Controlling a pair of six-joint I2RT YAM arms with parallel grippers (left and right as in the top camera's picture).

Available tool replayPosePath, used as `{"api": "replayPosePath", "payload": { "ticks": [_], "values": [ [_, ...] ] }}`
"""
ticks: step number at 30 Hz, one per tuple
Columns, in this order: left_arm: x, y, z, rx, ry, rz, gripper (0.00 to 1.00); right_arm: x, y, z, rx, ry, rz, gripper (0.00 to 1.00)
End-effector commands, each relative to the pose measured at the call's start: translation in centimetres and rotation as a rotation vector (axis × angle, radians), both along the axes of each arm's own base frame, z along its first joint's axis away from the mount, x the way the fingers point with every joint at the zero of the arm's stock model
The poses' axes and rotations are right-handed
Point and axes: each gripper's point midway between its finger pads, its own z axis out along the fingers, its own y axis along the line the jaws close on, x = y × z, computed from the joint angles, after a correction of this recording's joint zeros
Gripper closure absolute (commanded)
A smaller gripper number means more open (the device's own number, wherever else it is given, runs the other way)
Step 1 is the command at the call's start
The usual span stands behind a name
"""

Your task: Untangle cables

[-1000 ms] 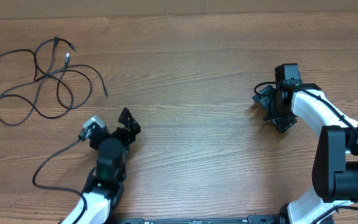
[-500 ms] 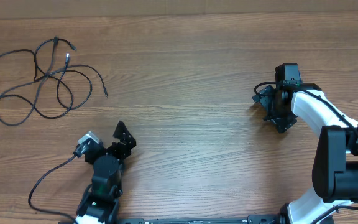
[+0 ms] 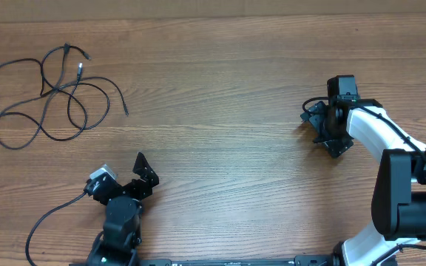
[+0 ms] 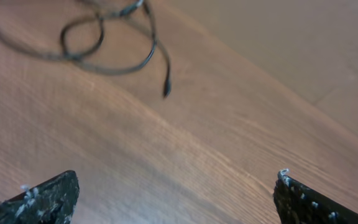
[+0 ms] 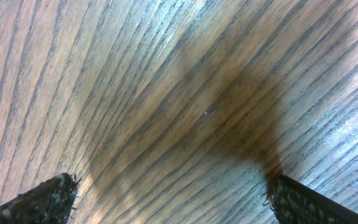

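A: Start with the table [image 3: 228, 66]. What does the overhead view give?

B: Wood grain across the whole frame. The right arm [image 3: 401, 185], white and black, reaches in from the lower right corner. The left arm [image 3: 120, 222] sits low against the near edge.

A: And the cables [image 3: 50, 103]?

B: They're in the far left corner, thin black cords in overlapping loops. One strand runs off the left side of the frame. They lie well apart from both arms, with a broad stretch of wood between them and the right one.

A: How do the jaws stand?

B: The left gripper [image 3: 145, 171] is spread wide and holds nothing. The right gripper [image 3: 322, 131] is the same, gaping over plain wood.

A: What do the wrist views add?

B: The left wrist view shows the loops at its top left, plus one free plug end [image 4: 166, 92] lying flat on the wood, ahead of the fingertips. A paler band at its upper right may be beyond the table's far edge, but it's too blurred to be sure. The right wrist view shows only grain and a dark shadow [image 5: 241, 118] between its fingertips.
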Motion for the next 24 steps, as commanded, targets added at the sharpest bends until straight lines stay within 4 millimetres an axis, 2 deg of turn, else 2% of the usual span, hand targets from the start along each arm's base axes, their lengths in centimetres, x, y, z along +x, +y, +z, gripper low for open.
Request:
{"api": "replayPosePath", "payload": {
  "ticks": [1, 7, 15, 22, 24],
  "values": [
    [0.0, -0.2, 1.6, 0.201, -0.034, -0.087, 0.01, -1.6, 0.2, -2.4, 0.020, 0.070, -0.001, 0.00],
    [0.0, -2.6, 2.8, 0.414, -0.078, -0.303, 0.01, -1.6, 0.2, -2.4, 0.020, 0.070, -0.002, 0.00],
    [-0.1, -2.6, 2.9, 0.423, -0.083, -0.306, 0.00, -1.6, 0.2, -2.4, 0.020, 0.070, -0.002, 0.00],
    [-0.3, -2.7, 4.9, 0.416, -0.172, -0.294, 0.00, -1.6, 0.2, -2.4, 0.020, 0.070, -0.002, 0.00],
    [-0.3, -2.7, 4.9, 0.418, -0.173, -0.294, 0.01, -1.6, 0.2, -2.4, 0.020, 0.070, -0.001, 0.00]
  ]
}}
